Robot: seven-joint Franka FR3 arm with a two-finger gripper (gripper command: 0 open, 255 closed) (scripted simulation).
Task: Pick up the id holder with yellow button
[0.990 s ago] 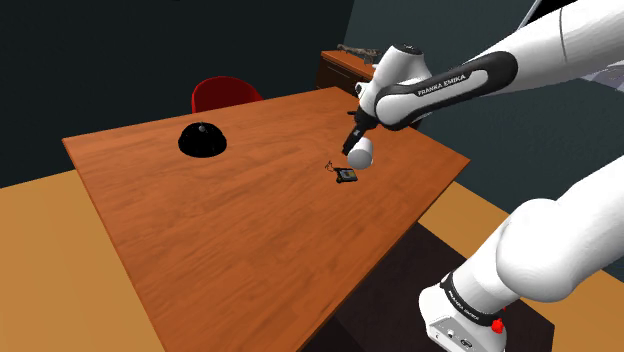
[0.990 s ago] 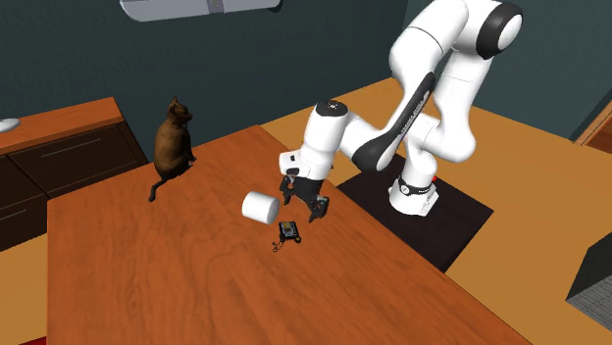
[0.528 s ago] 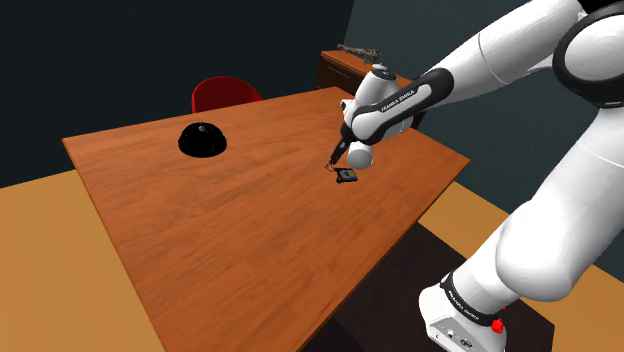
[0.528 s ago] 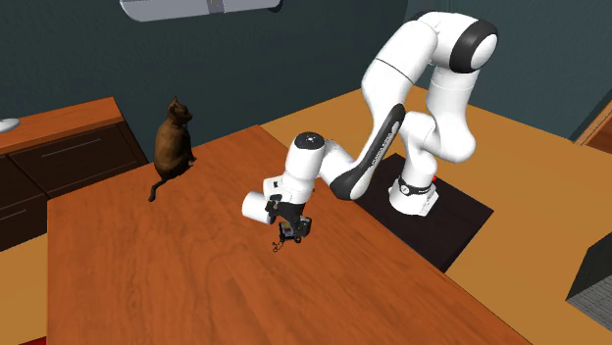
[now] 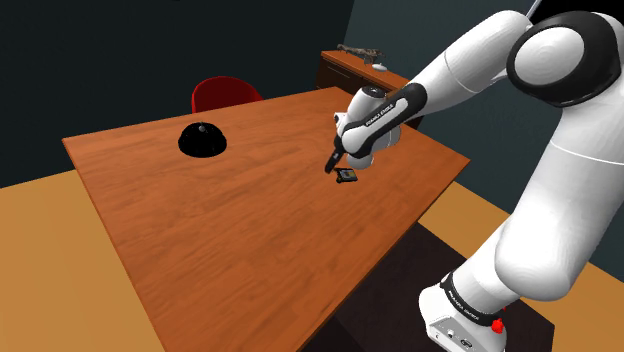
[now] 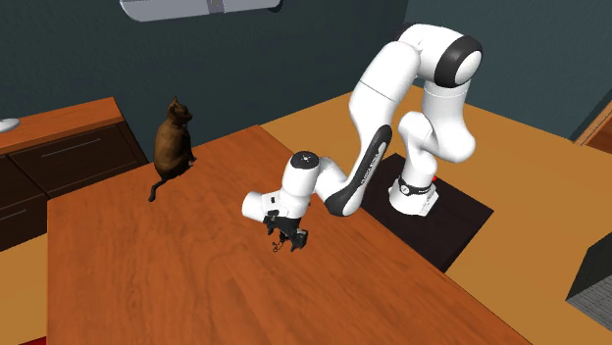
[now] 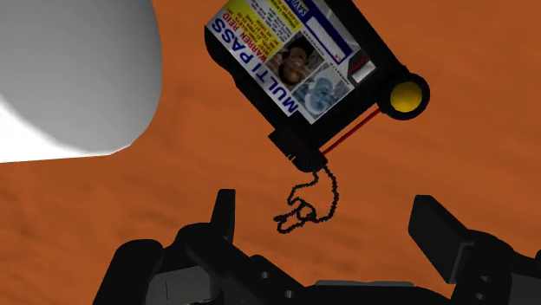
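Fingers of the black gripper (image 7: 328, 212) stand spread apart with nothing clasped between them; past their tips there is wood and a loop of fine black chain (image 7: 305, 204). The id holder (image 7: 303, 78) lies flat on the brown wooden table (image 7: 217, 173), just ahead of the open claw, turned at a slant to it. It is a black frame around a card printed "MULTI PASS" with two faces on it. The yellow button (image 7: 406, 95) sits in a black ring at one corner, and the chain trails from the corner nearest the gripper.

A white cylinder (image 7: 69, 78) rests on the table close beside the holder.

From the shoulder view, the gripper (image 5: 333, 165) hangs low over the table (image 5: 200, 230), right by the small dark holder (image 5: 347, 177) near the table's right edge. A black dome (image 5: 201, 140) sits well apart toward the far left, and a red chair (image 5: 225, 93) stands behind the table.

From the second exterior view, the white Franka arm (image 6: 373, 127) bends down so that the gripper (image 6: 286, 235) is just over the tabletop, with the white cylinder (image 6: 255, 206) beside it. A brown cat figure (image 6: 174, 142) sits at the table's far edge.
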